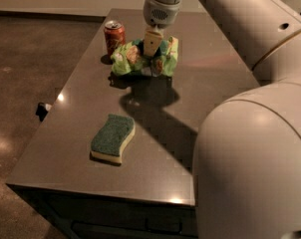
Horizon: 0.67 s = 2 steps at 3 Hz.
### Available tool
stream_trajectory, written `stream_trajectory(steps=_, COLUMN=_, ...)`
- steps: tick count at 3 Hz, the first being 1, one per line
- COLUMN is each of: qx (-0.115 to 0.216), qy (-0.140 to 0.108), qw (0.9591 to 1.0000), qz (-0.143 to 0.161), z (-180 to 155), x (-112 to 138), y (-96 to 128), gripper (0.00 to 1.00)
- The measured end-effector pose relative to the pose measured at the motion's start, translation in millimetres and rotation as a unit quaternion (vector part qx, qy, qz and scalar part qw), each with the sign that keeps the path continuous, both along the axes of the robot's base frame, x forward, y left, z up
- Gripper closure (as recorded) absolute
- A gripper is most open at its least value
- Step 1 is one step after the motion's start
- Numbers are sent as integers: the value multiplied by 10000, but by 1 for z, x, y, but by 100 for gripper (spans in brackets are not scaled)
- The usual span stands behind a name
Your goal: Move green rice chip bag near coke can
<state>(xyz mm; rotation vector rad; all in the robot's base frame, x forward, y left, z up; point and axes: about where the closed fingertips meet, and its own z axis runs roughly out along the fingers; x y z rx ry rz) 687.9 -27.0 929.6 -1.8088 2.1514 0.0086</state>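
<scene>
The green rice chip bag (133, 58) is crumpled and lies on the dark table (205, 68), just right of the coke can (114, 37). The can is red with a silver top and stands upright near the table's far left edge. The bag's left end is almost touching the can. My gripper (151, 49) comes down from above and is opening at the middle of the bag; a tan finger (151, 41) shows against the green foil. The bag's underside is hidden.
A yellow sponge with a green top (112, 138) lies nearer the front of the table, left of centre. My arm's large white body (250, 148) fills the right side of the view. The table's left edge drops to a dark floor (26, 83).
</scene>
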Motion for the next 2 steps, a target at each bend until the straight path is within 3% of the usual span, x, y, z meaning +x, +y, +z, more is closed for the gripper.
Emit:
stream_trajectory(steps=1, qx=25, qy=-37, qw=10000, qz=3, z=-2, x=3, y=3, gripper=9)
stream_trajectory(steps=2, qx=43, qy=-63, qw=10000, qz=7, z=-3, x=6, y=5, gripper=0)
